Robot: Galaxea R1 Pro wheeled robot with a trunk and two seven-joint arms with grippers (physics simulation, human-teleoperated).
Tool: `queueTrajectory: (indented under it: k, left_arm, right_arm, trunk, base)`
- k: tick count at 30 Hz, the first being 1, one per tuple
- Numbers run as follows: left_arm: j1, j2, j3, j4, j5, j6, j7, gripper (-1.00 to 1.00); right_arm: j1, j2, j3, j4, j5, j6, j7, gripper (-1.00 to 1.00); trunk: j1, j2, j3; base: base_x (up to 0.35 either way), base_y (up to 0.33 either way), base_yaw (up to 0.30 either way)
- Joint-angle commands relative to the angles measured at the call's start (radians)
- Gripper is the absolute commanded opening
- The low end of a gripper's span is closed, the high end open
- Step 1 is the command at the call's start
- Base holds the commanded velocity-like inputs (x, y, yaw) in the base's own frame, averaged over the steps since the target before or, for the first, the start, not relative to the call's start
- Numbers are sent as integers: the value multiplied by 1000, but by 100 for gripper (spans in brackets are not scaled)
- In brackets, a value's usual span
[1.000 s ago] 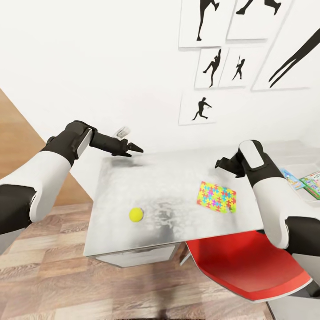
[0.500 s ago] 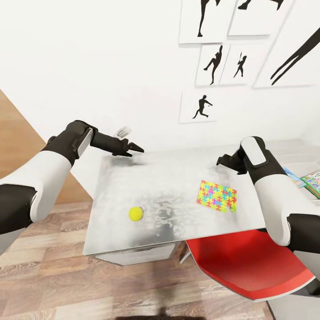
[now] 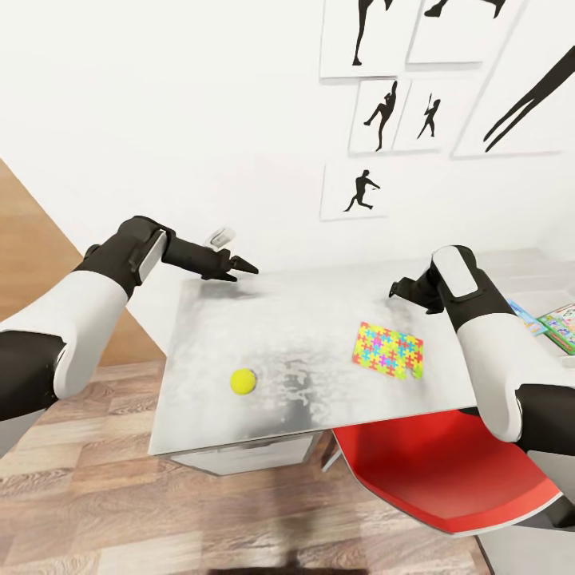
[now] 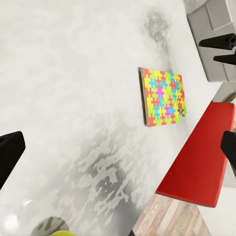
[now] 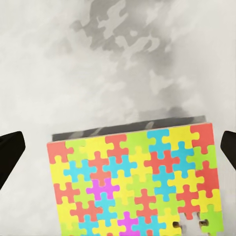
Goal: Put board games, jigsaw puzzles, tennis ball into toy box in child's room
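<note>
Pale grey table (image 3: 319, 319) under silhouette posters, both arms hovering
Left gripper (image 3: 239, 267) at the far-left corner, fingers spread; tennis ball (image 3: 243, 382) front-left, light and likely to roll; jigsaw puzzle (image 3: 388, 350) right of centre, thin, probably best pinched at an edge; right gripper (image 3: 397, 289) above it, fingers spread

Pale grey table (image 3: 311, 351); tennis ball (image 3: 243, 382) and jigsaw puzzle (image 3: 389, 350) lie well apart.

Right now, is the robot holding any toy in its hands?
No. The left gripper and right gripper are both open and empty, above the table.
</note>
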Motion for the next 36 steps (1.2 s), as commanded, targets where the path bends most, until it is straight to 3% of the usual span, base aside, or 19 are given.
queueTrajectory:
  k: [1,36]
  left_arm:
    - [-1,1,-5,-1,1,6,-3,100]
    - [-2,3,-5,-1,2,6,-3,100]
  right_arm:
    - [-1,0,0,-1,-10,2,-10,100]
    - [6,0,-2,-1,-10,1,-9,100]
  trunk:
    - [1,-2,-2]
    - [1,-2,-2]
  base:
    - [-2,-1,0]
    - [34,16,0]
